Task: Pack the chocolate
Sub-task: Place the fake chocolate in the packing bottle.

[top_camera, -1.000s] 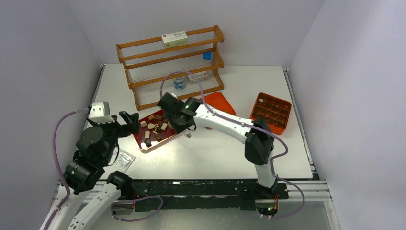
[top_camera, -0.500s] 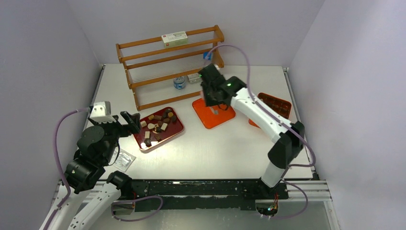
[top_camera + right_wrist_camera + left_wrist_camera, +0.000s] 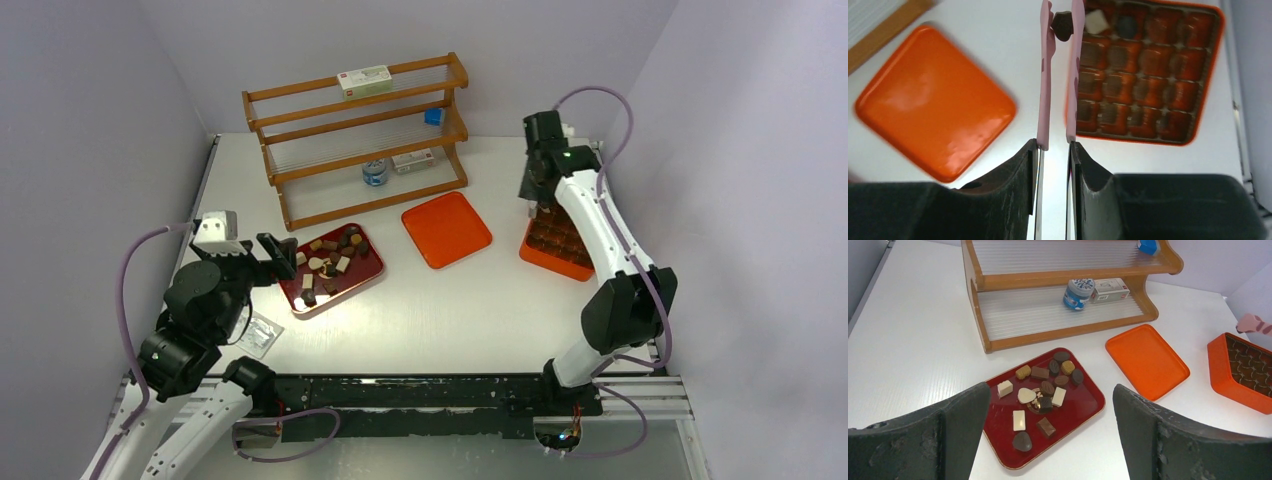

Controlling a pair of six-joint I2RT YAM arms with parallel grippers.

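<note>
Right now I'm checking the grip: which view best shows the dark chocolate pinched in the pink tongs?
The right wrist view: the dark chocolate sits clearly between the pink tongs near their tips. The left wrist view shows only the tongs' tips; in the top external view the piece is too small to tell.

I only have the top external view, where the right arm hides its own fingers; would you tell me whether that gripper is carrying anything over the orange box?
Observer: Yes. In the right wrist view the right gripper is shut on pink tongs, and their tips pinch a dark brown chocolate piece.
Operator: Thank you. Does the box hold any pieces yet?
Observer: Two that I can see. In the orange compartment box, the row at the top of that view holds a cream-white block with a dark rounded piece in the next compartment; the other visible compartments look empty.
</note>
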